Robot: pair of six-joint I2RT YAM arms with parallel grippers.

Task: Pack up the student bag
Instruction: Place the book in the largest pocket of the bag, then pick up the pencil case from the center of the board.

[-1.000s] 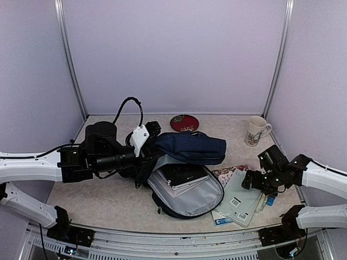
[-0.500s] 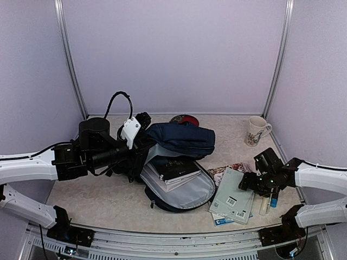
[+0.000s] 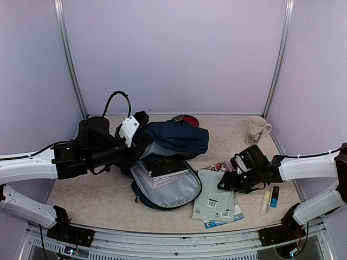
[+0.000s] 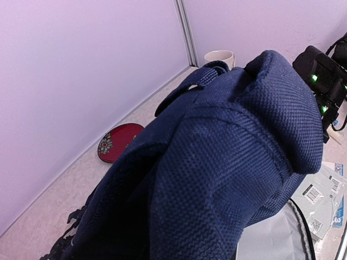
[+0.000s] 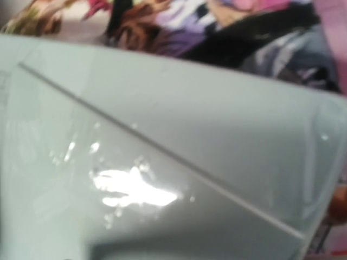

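Observation:
The student bag (image 3: 176, 138) lies open at mid-table, its navy flap lifted and its grey lining (image 3: 171, 190) showing, with books (image 3: 164, 166) inside. My left gripper (image 3: 136, 125) is shut on the bag's upper left edge; navy fabric (image 4: 217, 157) fills the left wrist view and hides the fingers. My right gripper (image 3: 227, 181) sits low at the far right edge of a pale green book (image 3: 214, 199) lying right of the bag. That cover (image 5: 162, 135) fills the right wrist view, with a colourful comic (image 5: 217, 27) beyond it. The right fingers are hidden.
A white mug (image 3: 256, 130) stands at the back right and a red plate (image 3: 187, 119) sits behind the bag. A glue stick (image 3: 264, 203) and a blue marker (image 3: 274, 196) lie right of the books. The comic (image 3: 222, 166) peeks out under the stack.
My left arm pulled the bag leftward. My right gripper moved left, and the pale green book stack slid left with it toward the bag.

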